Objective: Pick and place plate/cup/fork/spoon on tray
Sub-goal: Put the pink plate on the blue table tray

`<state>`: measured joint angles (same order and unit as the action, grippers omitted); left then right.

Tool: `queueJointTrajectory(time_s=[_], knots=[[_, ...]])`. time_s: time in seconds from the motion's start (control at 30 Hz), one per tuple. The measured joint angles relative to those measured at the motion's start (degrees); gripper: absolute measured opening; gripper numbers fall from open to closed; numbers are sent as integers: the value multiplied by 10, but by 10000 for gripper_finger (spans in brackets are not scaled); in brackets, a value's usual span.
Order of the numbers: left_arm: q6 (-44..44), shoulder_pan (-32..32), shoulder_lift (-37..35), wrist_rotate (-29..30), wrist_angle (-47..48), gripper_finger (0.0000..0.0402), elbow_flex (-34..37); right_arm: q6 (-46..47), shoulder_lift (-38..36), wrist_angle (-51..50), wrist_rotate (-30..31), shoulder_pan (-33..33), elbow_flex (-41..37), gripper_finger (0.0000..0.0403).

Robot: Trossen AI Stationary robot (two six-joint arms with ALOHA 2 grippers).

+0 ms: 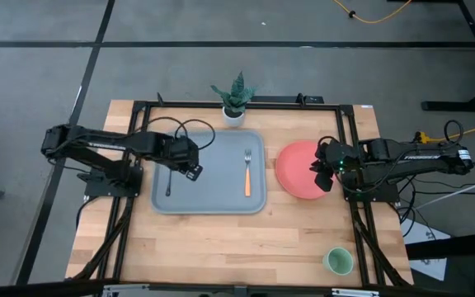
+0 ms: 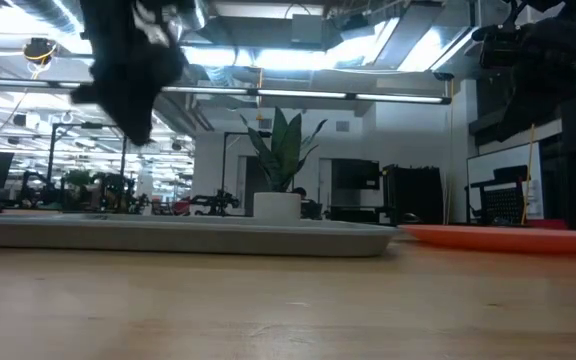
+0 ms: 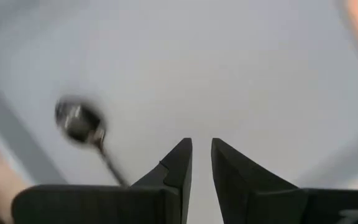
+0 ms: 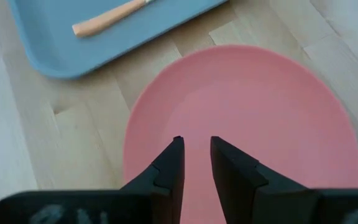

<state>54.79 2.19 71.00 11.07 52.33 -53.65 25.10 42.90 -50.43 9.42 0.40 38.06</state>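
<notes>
The light blue-grey tray (image 1: 209,194) lies mid-table. The orange-handled fork (image 1: 247,173) lies on its right half and the dark spoon (image 1: 169,177) on its left half; the spoon also shows in the left wrist view (image 3: 79,121). The coral-red plate (image 1: 295,169) lies flat on the table just right of the tray. The mint-green cup (image 1: 338,261) stands at the near right. My left gripper (image 1: 192,170) hangs above the tray beside the spoon, part open and empty (image 3: 201,146). My right gripper (image 1: 323,175) hovers over the plate, open and empty (image 4: 196,144).
A white pot with a green plant (image 1: 234,106) stands just beyond the tray's far edge. Dark frame rails run along the table's left, right and far sides. Bare wood lies between the tray and the near edge.
</notes>
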Motion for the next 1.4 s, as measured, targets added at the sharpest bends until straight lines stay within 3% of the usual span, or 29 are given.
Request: queueJointTrajectory(time_s=[0.1,0.2,0.27,0.4,0.5,0.6,0.73,0.9,1.07,1.17,1.4], knots=[[-62,-26,-18,3,25,54,-27,16,0,20,0,0,0,83],[-67,-66,-43,44,67,54,-31,28,0,71,0,0,0,83],[-25,-106,-64,64,119,54,-27,18,0,119,0,0,0,83],[153,-193,-104,135,199,54,-24,-67,0,238,1,0,0,83],[240,-258,-136,195,183,54,-24,-158,1,336,0,0,0,83],[250,-310,-144,263,130,54,-24,-238,6,427,-2,0,0,83],[161,-355,-138,389,29,54,-24,-285,17,506,-5,0,0,83],[-65,-374,-109,490,-119,54,-24,-284,52,549,-5,0,0,83],[-318,-368,-102,525,-196,54,-24,-259,110,550,-5,0,0,83],[-420,-348,-102,525,-208,54,-24,-214,146,555,-5,0,0,83],[-493,-298,-102,524,-202,54,-24,-180,191,641,-10,0,15,83]])
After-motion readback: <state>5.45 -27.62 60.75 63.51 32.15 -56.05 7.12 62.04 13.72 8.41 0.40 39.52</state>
